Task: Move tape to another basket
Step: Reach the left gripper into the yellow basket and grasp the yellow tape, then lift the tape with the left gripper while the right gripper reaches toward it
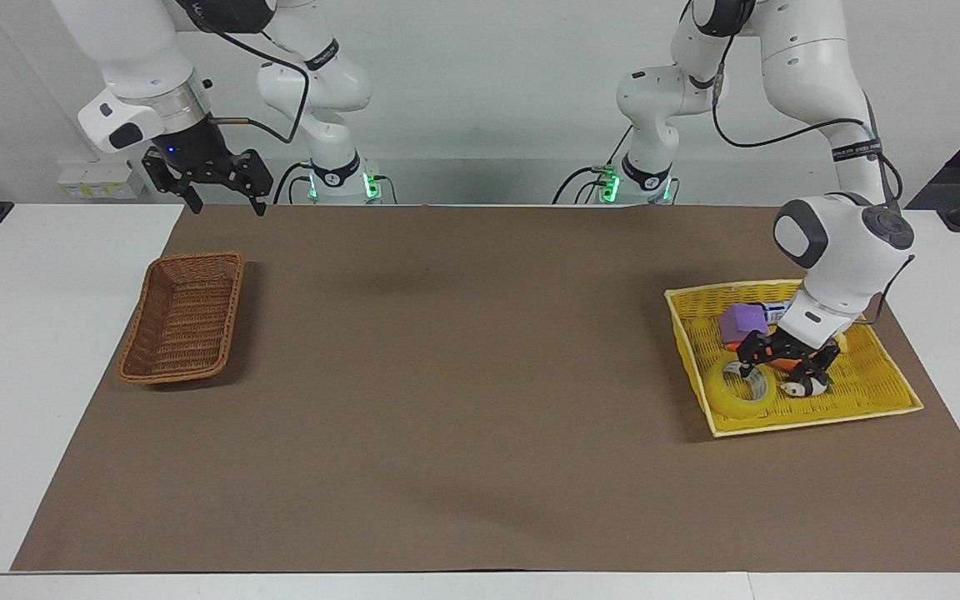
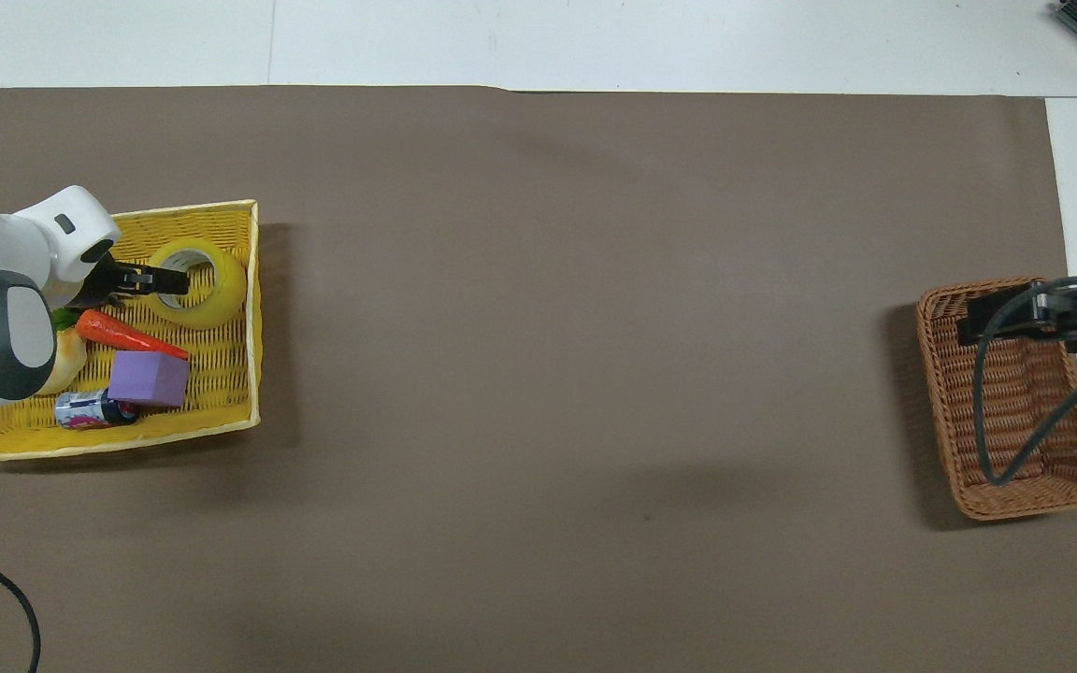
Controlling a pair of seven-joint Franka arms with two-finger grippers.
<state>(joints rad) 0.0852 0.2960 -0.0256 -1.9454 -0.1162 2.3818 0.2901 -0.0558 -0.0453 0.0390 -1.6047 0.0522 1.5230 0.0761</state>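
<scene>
The yellow tape roll point(image 1: 730, 393) lies flat in the flat yellow tray point(image 1: 872, 392), at the tray's corner farthest from the robots; it also shows in the overhead view point(image 2: 221, 292). My left gripper point(image 1: 782, 365) is open and low in the tray, over the roll's rim and white core point(image 2: 165, 278). The brown wicker basket point(image 1: 184, 321) stands empty at the right arm's end of the table point(image 2: 945, 393). My right gripper point(image 1: 226, 204) is open, empty and raised over the basket.
The tray also holds an orange carrot point(image 2: 127, 335), a purple block point(image 2: 148, 378), a croissant toy point(image 2: 66, 360) partly under the left arm, and a small can point(image 2: 90, 409). A brown mat point(image 1: 463, 375) covers the table between tray and basket.
</scene>
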